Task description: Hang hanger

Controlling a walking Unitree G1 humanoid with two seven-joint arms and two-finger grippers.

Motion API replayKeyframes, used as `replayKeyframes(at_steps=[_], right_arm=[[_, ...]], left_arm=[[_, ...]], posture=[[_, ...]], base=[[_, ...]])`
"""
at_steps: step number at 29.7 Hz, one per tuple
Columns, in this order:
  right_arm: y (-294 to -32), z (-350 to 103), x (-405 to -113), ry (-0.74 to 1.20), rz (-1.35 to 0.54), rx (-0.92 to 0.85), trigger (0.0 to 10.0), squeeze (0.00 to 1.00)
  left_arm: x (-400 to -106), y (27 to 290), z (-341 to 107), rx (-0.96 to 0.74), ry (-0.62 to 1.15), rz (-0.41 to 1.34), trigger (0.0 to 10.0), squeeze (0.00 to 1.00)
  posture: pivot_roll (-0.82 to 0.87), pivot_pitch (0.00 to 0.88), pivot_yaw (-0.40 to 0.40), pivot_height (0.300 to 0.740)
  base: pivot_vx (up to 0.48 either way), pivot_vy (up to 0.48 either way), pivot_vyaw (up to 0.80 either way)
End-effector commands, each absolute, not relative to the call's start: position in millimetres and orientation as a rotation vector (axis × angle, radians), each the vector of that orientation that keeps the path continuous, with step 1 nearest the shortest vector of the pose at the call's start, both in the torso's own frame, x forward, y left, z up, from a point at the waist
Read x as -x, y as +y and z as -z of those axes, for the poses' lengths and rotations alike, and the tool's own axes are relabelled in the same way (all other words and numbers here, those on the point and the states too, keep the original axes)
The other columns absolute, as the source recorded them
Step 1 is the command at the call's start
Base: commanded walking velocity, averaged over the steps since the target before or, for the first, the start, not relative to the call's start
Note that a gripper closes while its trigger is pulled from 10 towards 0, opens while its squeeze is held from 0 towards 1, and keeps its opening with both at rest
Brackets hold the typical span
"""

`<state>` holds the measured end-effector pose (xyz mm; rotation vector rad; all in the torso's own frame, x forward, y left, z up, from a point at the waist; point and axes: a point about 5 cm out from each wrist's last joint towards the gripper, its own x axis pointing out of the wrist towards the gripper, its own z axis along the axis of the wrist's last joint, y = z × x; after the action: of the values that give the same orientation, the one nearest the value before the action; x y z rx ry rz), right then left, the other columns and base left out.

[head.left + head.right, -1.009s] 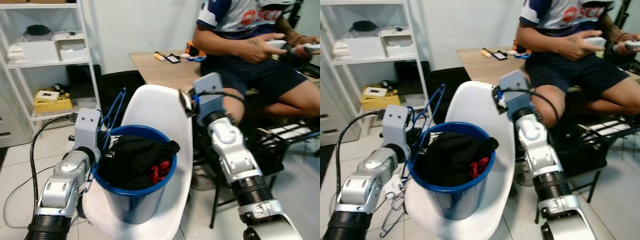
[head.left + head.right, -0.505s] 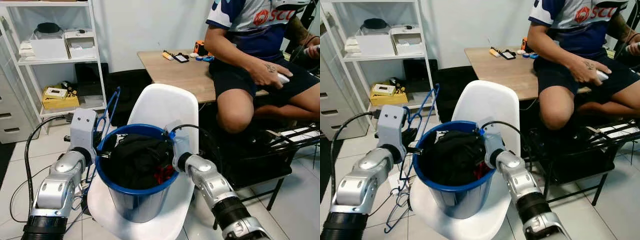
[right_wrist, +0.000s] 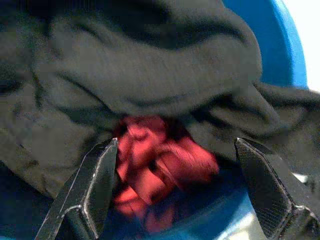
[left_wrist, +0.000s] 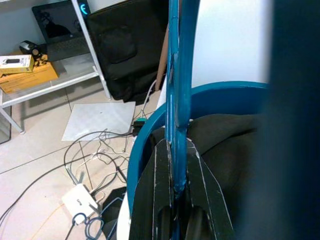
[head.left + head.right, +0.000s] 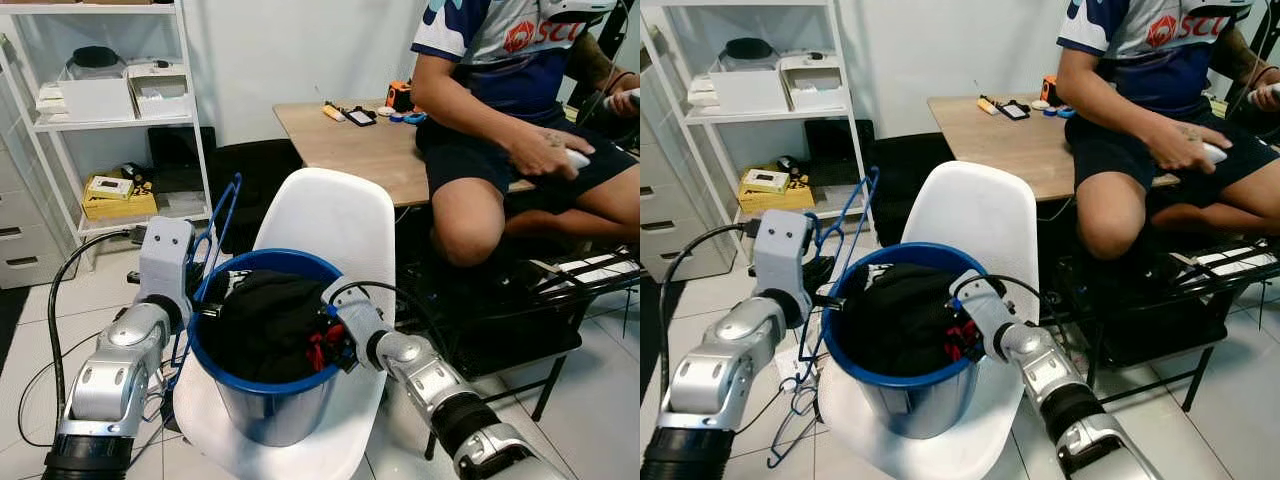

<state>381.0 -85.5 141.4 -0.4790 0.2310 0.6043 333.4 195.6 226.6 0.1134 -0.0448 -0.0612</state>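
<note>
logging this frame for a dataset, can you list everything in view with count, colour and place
round blue plastic bucket: 1, blue, on the white chair seat
black bundled clothes: 1 heap, black, in the bucket
red crumpled cloth: 1, red, among the black clothes at the bucket's right edge
blue wire hanger: 1, blue, upright beside the bucket's left rim
white moulded plastic chair: 1, white, centre
white metal shelf rack: 1, white, by the wall on the left
light wooden table: 1, tan, behind the chair
seated person: 1, on the table edge at right
left gripper: shut on the hanger
right gripper: open, over the red cloth
</note>
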Motion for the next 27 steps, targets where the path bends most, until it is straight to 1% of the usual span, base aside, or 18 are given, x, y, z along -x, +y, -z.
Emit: replayKeyframes(at_steps=[1,4,8,12,14,16,18,19,23,25,26,27], right_arm=[[-76,-157,-386,0.156,-0.611,0.429,10.0,0.0],[-72,-161,-386,0.141,-0.617,0.41,10.0,0.0],[-49,-176,-390,0.094,-0.651,0.347,10.0,0.0],[-45,-176,-389,0.091,-0.662,0.353,10.0,0.0],[-41,-175,-388,0.092,-0.678,0.356,10.0,0.0],[-35,-165,-385,0.139,-0.711,0.371,10.0,0.0],[-35,-165,-385,0.139,-0.711,0.371,10.0,0.0],[-33,-151,-379,0.206,-0.75,0.391,10.0,0.0],[-33,-141,-375,0.237,-0.776,0.438,10.0,0.0],[-40,-133,-374,0.248,-0.751,0.555,10.0,0.0],[-40,-133,-374,0.248,-0.751,0.555,10.0,0.0],[-45,-131,-375,0.257,-0.729,0.6,10.0,0.0]], left_arm=[[-329,202,-225,-0.134,-0.034,0.049,10.0,0.0],[-329,202,-226,-0.135,-0.033,0.049,10.0,0.0],[-327,201,-226,-0.138,-0.031,0.051,10.0,0.0],[-327,201,-226,-0.139,-0.029,0.05,10.0,0.0],[-325,203,-226,-0.143,-0.026,0.047,10.0,0.0],[-322,206,-226,-0.153,-0.016,0.041,10.0,0.0],[-322,206,-226,-0.153,-0.016,0.041,10.0,0.0],[-320,209,-226,-0.16,-0.009,0.039,10.0,0.0],[-319,210,-227,-0.165,-0.005,0.039,10.0,0.0],[-320,208,-226,-0.166,-0.001,0.045,10.0,0.0],[-320,208,-226,-0.166,-0.001,0.045,10.0,0.0],[-320,206,-226,-0.166,0.0,0.052,10.0,0.0]], posture=[[0.07,0.224,-0.028,0.74],[0.07,0.226,-0.028,0.74],[0.09,0.242,-0.032,0.74],[0.09,0.244,-0.032,0.74],[0.1,0.26,-0.031,0.74],[0.12,0.274,-0.028,0.74],[0.12,0.274,-0.028,0.74],[0.13,0.282,-0.023,0.74],[0.12,0.286,-0.017,0.74],[0.12,0.288,-0.013,0.74],[0.12,0.288,-0.013,0.74],[0.12,0.291,-0.008,0.74]], base=[[0.0,0.0,0.0],[0.0,0.0,0.0],[0.0,0.0,0.0],[0.0,0.0,0.0],[0.0,0.0,0.0],[0.0,0.0,0.0],[0.0,0.0,0.0],[0.0,0.0,0.0],[0.0,0.0,0.0],[0.0,0.0,0.0],[0.0,0.0,0.0],[0.0,0.0,0.0]])
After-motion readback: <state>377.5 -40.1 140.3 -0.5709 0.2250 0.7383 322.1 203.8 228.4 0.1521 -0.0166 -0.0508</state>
